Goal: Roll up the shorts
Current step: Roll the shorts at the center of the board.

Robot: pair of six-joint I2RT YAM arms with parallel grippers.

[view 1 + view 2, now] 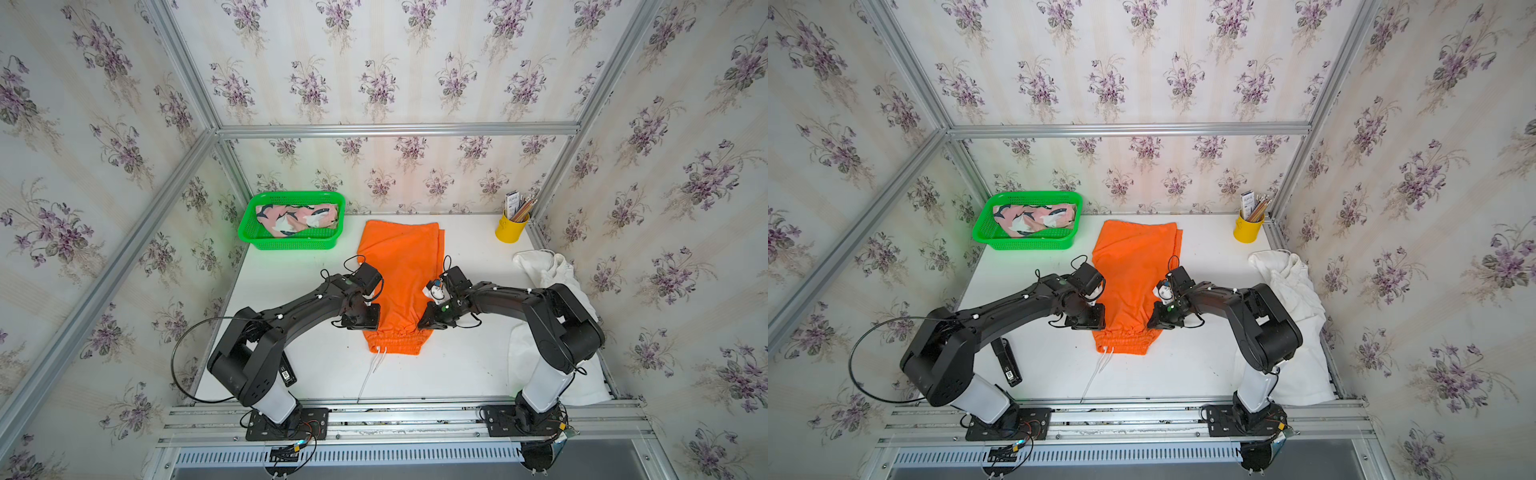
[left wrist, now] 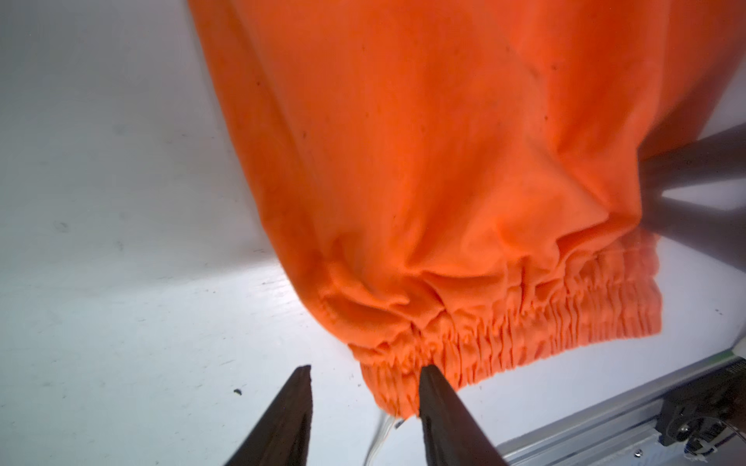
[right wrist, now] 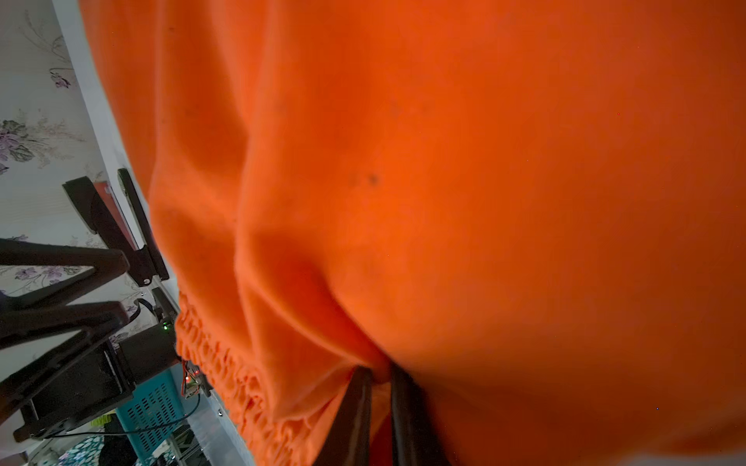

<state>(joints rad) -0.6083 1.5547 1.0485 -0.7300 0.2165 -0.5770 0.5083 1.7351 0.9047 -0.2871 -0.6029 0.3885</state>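
The orange shorts (image 1: 399,266) (image 1: 1133,266) lie flat in the middle of the white table, with the gathered waistband (image 2: 524,318) toward the front edge. Their white drawstring (image 1: 374,370) trails forward. My left gripper (image 2: 365,373) (image 1: 365,324) is open at the waistband's left corner, and one finger (image 2: 436,399) is above the cloth. On the waist's right side, my right gripper (image 3: 379,373) (image 1: 430,322) is slightly open at a fold of the orange cloth (image 3: 444,181). Pink printed shorts (image 1: 295,218) lie rolled in the green basket (image 1: 291,245). White shorts (image 1: 548,270) lie crumpled at the right edge.
A yellow cup (image 1: 511,226) of pencils stands at the back right corner. A black handheld device (image 1: 1007,361) lies on the table beside the left arm's base. Aluminium frame rails (image 1: 399,409) run along the front edge, and papered walls close the other three sides.
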